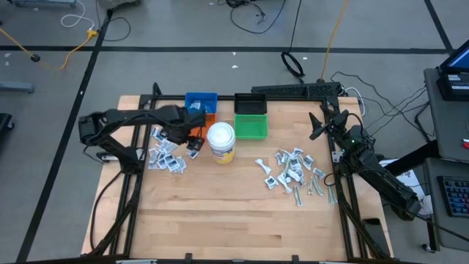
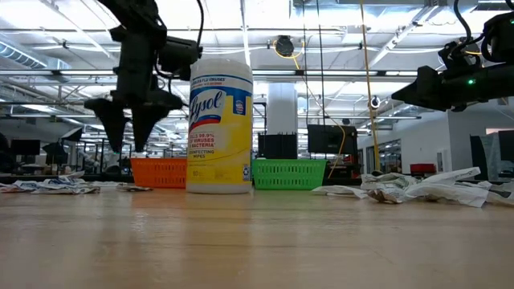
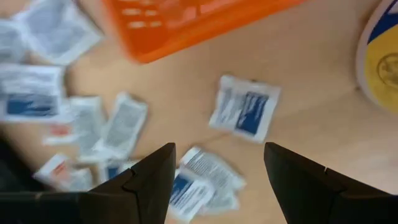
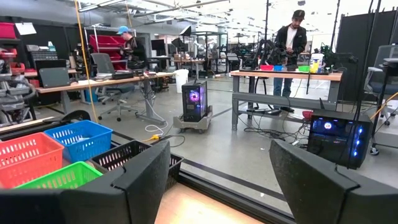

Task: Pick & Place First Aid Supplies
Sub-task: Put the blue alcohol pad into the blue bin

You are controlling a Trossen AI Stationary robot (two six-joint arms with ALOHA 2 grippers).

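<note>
I hover the left gripper (image 3: 217, 180), fingers apart and empty, above the packets (image 3: 186, 180).
Next I must go down on one packet; right gripper (image 4: 217, 180) waits, fingers apart.

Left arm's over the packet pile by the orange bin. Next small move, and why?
Probably lower the left gripper straight down onto the packet between its open fingers, then close. It hangs above the table empty, with loose packets directly below. The right gripper waits open at the far right edge.

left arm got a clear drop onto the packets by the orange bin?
Probably yes. The left gripper hangs open above the left pile of packets, with nothing between its fingers and them. The orange bin and the wipes jar sit off to the sides. The right gripper waits at the far right edge.
</note>
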